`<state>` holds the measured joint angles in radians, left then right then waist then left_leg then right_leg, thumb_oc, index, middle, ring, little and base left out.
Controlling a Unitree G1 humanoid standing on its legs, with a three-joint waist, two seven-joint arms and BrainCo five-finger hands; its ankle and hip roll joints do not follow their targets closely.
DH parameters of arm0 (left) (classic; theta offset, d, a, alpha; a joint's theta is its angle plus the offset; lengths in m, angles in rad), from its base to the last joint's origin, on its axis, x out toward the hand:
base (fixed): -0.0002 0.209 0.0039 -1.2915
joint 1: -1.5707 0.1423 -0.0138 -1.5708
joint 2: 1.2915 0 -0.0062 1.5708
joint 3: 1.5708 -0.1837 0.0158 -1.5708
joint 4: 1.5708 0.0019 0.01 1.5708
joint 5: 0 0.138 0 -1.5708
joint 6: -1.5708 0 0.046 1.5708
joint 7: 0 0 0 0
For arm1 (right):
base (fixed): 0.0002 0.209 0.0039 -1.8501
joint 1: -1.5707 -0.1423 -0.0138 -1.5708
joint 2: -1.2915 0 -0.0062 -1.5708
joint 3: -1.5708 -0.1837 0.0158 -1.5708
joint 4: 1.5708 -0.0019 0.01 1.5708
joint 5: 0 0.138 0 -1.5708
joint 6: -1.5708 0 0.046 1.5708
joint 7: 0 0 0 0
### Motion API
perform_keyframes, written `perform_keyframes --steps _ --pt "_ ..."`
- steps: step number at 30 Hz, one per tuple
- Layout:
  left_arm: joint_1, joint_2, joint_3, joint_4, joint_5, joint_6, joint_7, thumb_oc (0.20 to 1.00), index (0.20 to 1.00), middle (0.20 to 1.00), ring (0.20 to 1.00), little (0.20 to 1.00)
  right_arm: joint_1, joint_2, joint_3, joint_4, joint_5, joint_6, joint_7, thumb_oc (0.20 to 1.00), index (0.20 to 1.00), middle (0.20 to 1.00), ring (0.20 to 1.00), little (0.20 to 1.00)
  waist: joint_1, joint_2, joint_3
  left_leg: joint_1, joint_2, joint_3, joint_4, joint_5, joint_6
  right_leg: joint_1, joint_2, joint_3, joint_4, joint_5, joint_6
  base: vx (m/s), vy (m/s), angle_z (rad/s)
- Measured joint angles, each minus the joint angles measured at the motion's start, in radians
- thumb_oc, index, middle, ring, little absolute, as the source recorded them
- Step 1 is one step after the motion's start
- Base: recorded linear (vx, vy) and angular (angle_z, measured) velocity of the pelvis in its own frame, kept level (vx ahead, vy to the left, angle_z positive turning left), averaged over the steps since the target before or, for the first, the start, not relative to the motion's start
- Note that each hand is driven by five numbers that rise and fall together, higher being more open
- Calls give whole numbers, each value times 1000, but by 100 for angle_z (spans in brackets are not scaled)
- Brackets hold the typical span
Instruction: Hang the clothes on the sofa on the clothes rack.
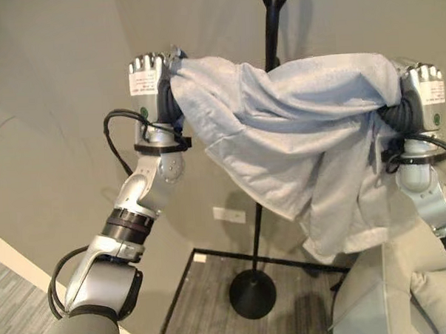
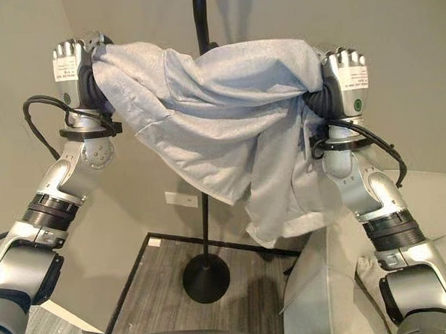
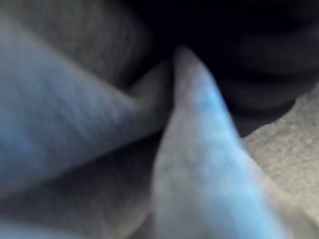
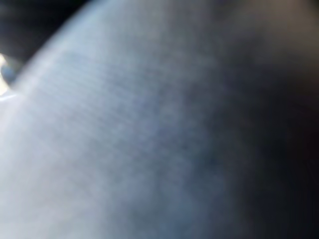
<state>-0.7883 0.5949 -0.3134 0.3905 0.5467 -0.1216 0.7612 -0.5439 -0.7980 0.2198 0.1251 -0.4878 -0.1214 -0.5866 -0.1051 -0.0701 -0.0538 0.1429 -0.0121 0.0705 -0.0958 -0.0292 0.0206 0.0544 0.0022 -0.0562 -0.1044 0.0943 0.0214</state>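
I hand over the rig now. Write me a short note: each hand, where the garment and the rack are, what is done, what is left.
Left hand: raised, shut on one end of the grey garment.
Right hand: raised, shut on the other end.
Garment hangs stretched between both hands, in front of the black clothes rack pole; whether it touches the pole I cannot tell.
Done: garment lifted off the sofa.
Left: put it on the rack, release both hands.

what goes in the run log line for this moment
garment: held raised before rack pole | left hand: gripping | right hand: gripping | hung: not yet
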Motion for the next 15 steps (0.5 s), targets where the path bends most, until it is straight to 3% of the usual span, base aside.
perform_keyframes --steps 1,4,6,15 --pt "0 4 -4 19 -18 7 -11 200 200 200 200 200 -11 -1 20 18 19 4 10 200 200 200 200 200 -1 0 0 0 1 0 0 0 0 0 1 0 0 0 0 0 0 0" --pt "-75 54 -112 293 -75 0 -52 200 200 200 200 200 -197 -12 232 275 75 -24 65 200 200 200 200 200 0 -3 3 -2 2 -3 -1 2 -4 0 1 -5 -1 0 0 19 12 4" --pt "-113 76 -156 360 -115 -8 -64 200 200 200 200 200 -304 0 329 400 117 -38 76 200 200 200 200 200 4 -6 4 -18 2 -12 -1 3 -7 -10 -1 -16 -1 1 -1 20 19 12" --pt "-201 103 -215 411 -168 -18 -86 200 200 200 200 200 -386 19 380 476 220 -43 117 200 200 200 200 200 2 -8 14 -52 3 -31 4 15 -10 -38 -1 -42 3 1 -2 14 4 9"
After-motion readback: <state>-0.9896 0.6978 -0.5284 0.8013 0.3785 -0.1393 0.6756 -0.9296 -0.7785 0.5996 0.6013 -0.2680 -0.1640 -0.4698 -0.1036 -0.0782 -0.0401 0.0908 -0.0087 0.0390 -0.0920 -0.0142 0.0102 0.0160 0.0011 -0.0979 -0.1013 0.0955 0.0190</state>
